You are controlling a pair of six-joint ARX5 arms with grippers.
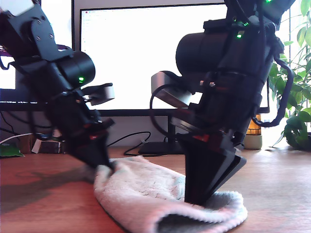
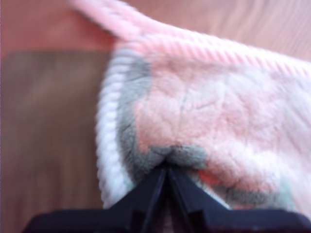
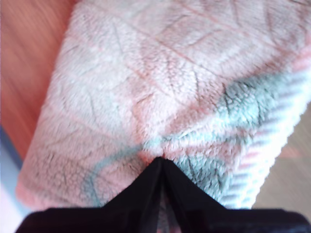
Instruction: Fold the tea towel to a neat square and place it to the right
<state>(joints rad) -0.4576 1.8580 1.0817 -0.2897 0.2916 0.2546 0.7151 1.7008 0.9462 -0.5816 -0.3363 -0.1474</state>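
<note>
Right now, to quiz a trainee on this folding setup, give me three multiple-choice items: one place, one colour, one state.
1. The tea towel lies: A on the wooden table; B on a chair; C in a basket.
2. Its patches are: A red; B grey-green; C black.
3. My first hand is: A open above it; B holding a cup; C shut on it.
Answers: A, wood shows around the cloth; B, seen in the first wrist view; C, the tips meet in pinched cloth.
</note>
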